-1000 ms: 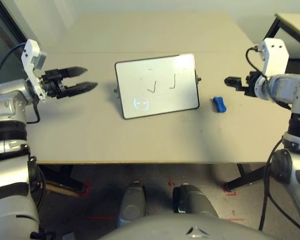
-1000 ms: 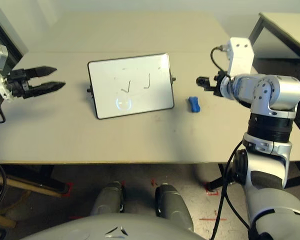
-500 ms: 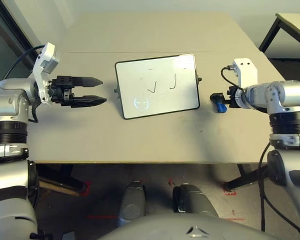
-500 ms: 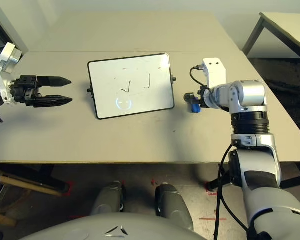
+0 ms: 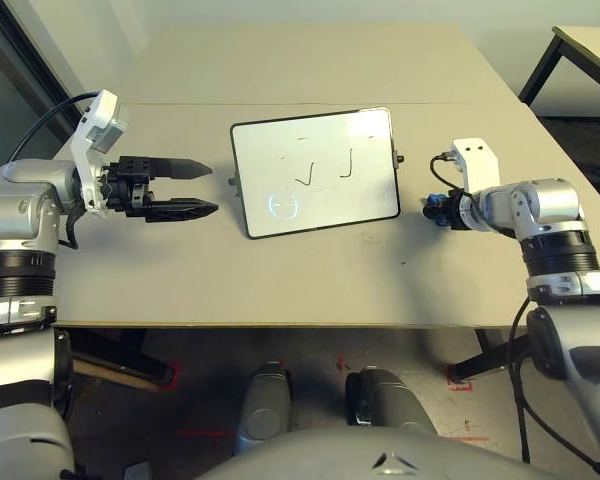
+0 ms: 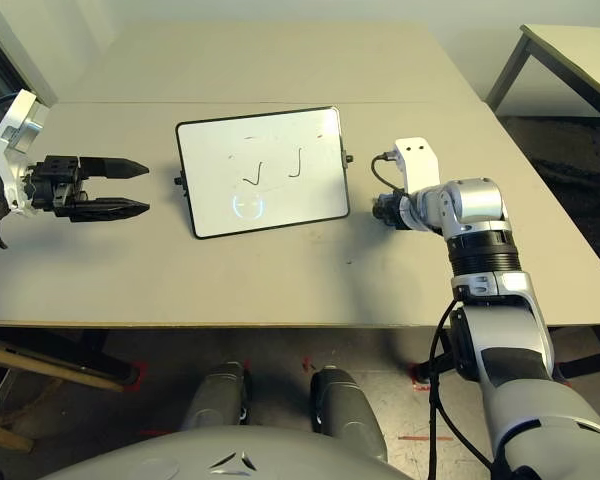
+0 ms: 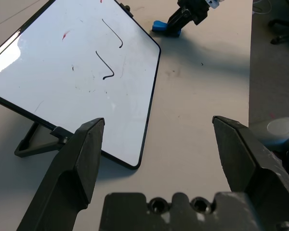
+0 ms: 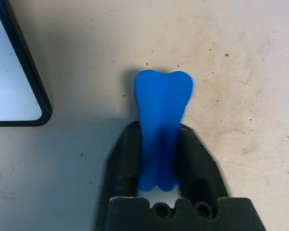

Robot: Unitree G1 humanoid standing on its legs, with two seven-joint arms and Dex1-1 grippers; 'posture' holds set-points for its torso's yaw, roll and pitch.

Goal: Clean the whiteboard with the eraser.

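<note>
Right gripper [image 8: 160, 159] had its fingers clamped on the eraser's [image 8: 161, 120] waist, low at the bench [image 5: 310, 280] just right of the whiteboard [image 5: 315, 170]: likely a grasp made ready for lifting. Left gripper [image 5: 185, 185] hovered left of the board, fingers spread wide and empty, probably to steady the propped frame. Pen strokes [image 5: 325, 167] remained.

Beige tabletop [image 5: 310, 270] fills the centre of the frame, with a faint seam across its far part. Upper right: a second table [image 5: 588, 45] with black legs. Lower centre: dark floor [image 5: 310, 345] bearing red tape marks [image 5: 458, 382]. Upper left: pale wall [image 5: 70, 40].
</note>
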